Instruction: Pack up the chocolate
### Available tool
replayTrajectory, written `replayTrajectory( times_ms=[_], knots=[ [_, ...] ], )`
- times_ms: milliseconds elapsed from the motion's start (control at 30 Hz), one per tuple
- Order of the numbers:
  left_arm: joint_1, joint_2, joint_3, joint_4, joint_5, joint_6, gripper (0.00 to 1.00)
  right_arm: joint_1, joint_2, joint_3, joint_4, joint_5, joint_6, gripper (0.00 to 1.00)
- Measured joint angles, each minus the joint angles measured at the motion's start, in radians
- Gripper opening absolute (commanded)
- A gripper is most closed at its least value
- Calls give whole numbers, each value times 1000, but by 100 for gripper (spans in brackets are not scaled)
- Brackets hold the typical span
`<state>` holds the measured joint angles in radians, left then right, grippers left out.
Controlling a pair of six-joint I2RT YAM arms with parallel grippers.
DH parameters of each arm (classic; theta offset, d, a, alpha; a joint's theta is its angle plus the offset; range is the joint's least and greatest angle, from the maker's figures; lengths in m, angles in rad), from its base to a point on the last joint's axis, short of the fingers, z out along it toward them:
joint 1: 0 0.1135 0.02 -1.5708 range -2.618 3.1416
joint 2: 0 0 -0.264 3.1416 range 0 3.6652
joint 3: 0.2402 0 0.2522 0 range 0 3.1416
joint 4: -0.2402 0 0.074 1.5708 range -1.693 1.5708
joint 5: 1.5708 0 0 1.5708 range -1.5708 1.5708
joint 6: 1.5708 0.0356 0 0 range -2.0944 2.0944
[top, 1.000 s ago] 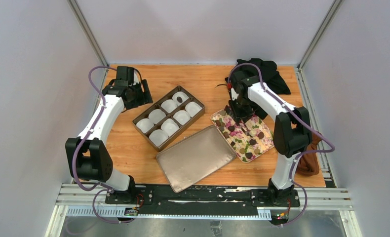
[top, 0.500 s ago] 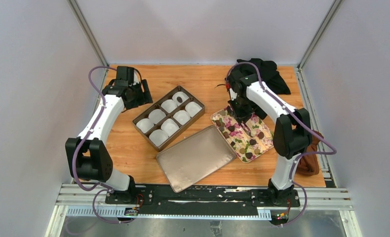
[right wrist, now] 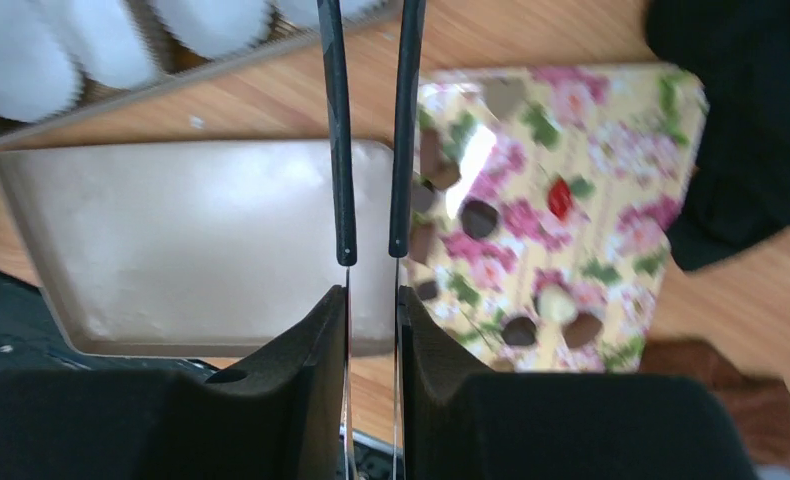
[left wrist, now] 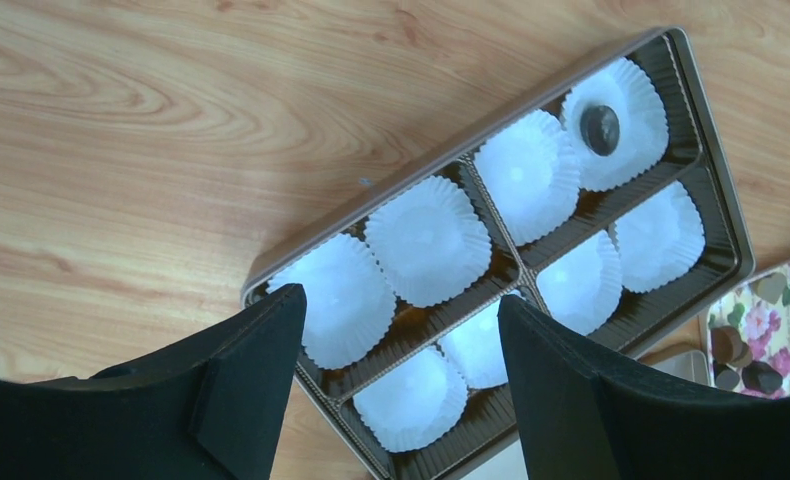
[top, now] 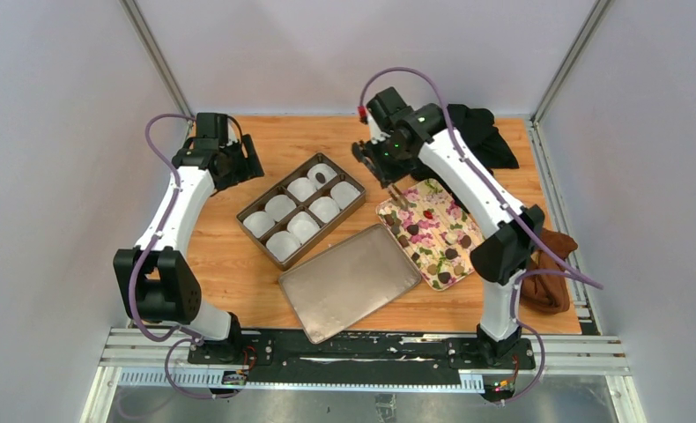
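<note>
Several dark chocolates (top: 412, 229) lie on the flower-print tray (top: 468, 260), which also shows in the right wrist view (right wrist: 611, 130) with chocolates (right wrist: 479, 217) on it. One chocolate (top: 323, 177) sits in a far paper cup of the brown box (top: 348, 210), also seen in the left wrist view (left wrist: 600, 130). My right gripper (top: 373, 157) is raised between box and tray, shut on thin metal tongs (right wrist: 371, 130); their tips run out of the wrist view. My left gripper (top: 239, 163) is open and empty left of the box.
The box's flat lid (top: 349, 282) lies in front of the box. A black cloth (top: 481, 132) is at the back right. A rust-brown cloth (top: 547, 282) lies at the right edge.
My right gripper has risen off the flower-print tray and swung back and left toward the box's far end. My left gripper has shifted slightly back and left.
</note>
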<state>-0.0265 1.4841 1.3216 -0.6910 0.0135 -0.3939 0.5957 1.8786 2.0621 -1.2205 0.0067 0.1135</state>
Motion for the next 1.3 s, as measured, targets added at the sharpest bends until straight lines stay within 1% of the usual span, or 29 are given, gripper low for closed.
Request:
replayTrajectory(
  times_ms=[100, 200, 333, 467, 833, 933, 1000, 1200, 1300],
  knots=[
    [29, 0, 2, -2, -2, 0, 76, 63, 92, 130, 4, -40, 8, 8],
    [58, 0, 2, -7, -3, 0, 76, 109, 192, 215, 22, -71, 15, 9],
    [75, 0, 2, -13, -7, 1, 76, 142, 283, 244, 72, -98, 24, 10],
    [76, -4, 2, -21, -7, 4, 76, 151, 376, 307, 112, -123, 29, 10],
    [76, -27, -2, -30, -8, 5, 76, 176, 479, 322, 167, -149, 28, 11],
    [76, -31, -11, -31, -8, 4, 76, 181, 510, 335, 173, -162, 27, 13],
    [76, -32, -11, -31, -6, 4, 76, 182, 524, 336, 174, -165, 27, 16],
    [76, -32, -12, -31, -6, 5, 76, 182, 544, 336, 175, -171, 26, 34],
    [76, -32, -12, -32, -6, 5, 76, 182, 544, 342, 175, -172, 23, 41]
  ],
)
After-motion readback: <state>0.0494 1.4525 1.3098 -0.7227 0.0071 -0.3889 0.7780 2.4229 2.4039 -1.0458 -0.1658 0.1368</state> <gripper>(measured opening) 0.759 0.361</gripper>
